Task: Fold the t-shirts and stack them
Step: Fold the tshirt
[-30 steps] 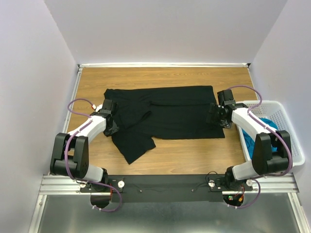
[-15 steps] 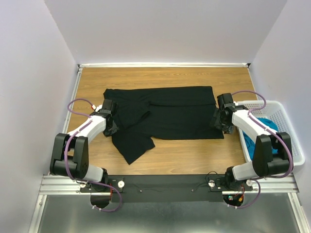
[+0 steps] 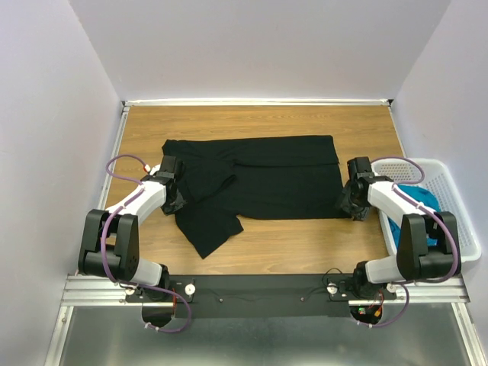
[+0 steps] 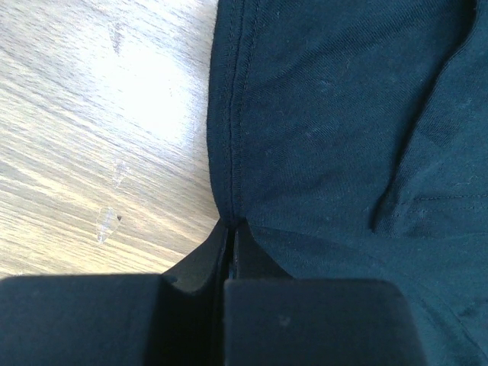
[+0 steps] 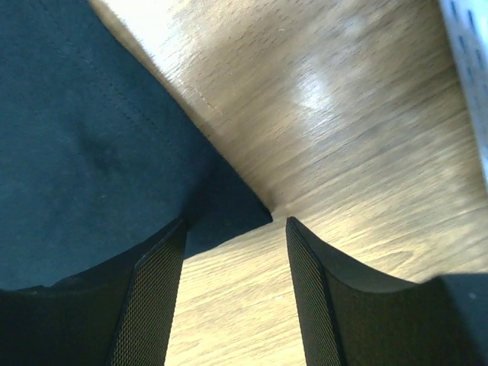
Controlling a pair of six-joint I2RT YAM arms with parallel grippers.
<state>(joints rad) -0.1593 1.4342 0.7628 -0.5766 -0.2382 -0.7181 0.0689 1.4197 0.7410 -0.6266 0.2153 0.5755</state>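
My left gripper point(image 4: 231, 232) has just clamped shut on the black shirt point(image 3: 267, 179) at its left hem. The shirt lies spread on the table point(image 3: 305, 248). My right gripper point(image 5: 232, 229) has shifted to the shirt's near right corner, jaws open astride it, not yet gripping. One closure remains before folding.

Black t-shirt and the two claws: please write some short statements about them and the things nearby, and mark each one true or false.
1. The left claw is shut on an edge of the black t-shirt. True.
2. The right claw is shut on the cloth. False: its jaws stand open, one on each side of the shirt's corner.
3. The white basket holds nothing. False: a teal t-shirt lies in it.
4. The black t-shirt lies on the wooden table. True.
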